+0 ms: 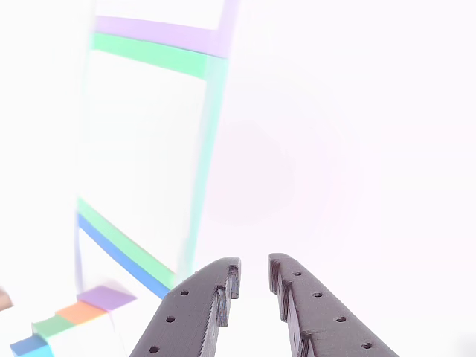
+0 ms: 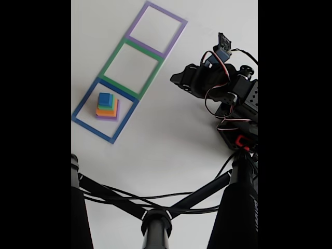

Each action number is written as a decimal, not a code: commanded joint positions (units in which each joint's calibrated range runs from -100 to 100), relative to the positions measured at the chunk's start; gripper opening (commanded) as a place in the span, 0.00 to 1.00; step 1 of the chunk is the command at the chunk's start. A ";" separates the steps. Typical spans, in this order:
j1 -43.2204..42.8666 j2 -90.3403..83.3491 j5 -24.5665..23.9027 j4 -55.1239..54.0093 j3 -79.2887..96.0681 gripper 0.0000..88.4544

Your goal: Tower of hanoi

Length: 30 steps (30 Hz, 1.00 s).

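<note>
The tower of hanoi stands stacked inside the blue square outline on the white table: a small blue cube on top, then green, orange and a purple slab at the bottom. In the other view the stack shows at the lower left as stepped blue, green, orange and purple faces. My gripper comes in from the bottom edge, its dark fingers slightly apart with nothing between them. In the fixed view the gripper hovers right of the green outline, well away from the stack.
A green square outline and a purple one continue the row beyond the blue one. The arm's body with its cables sits at the right. A black stand with legs and cables crosses the near side.
</note>
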 commanded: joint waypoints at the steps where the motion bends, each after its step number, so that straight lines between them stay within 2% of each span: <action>1: 0.42 -0.59 -1.55 1.23 -0.52 0.00; 3: 0.32 -0.59 -3.41 2.28 -0.79 0.00; 9: -0.83 -0.59 -3.75 4.15 -1.33 0.00; 11: 0.32 -0.59 -7.47 6.90 -2.15 0.00; 20: -0.54 -0.59 -4.09 8.11 -2.52 0.00; 30: -0.83 -0.59 -3.75 8.11 -2.52 0.00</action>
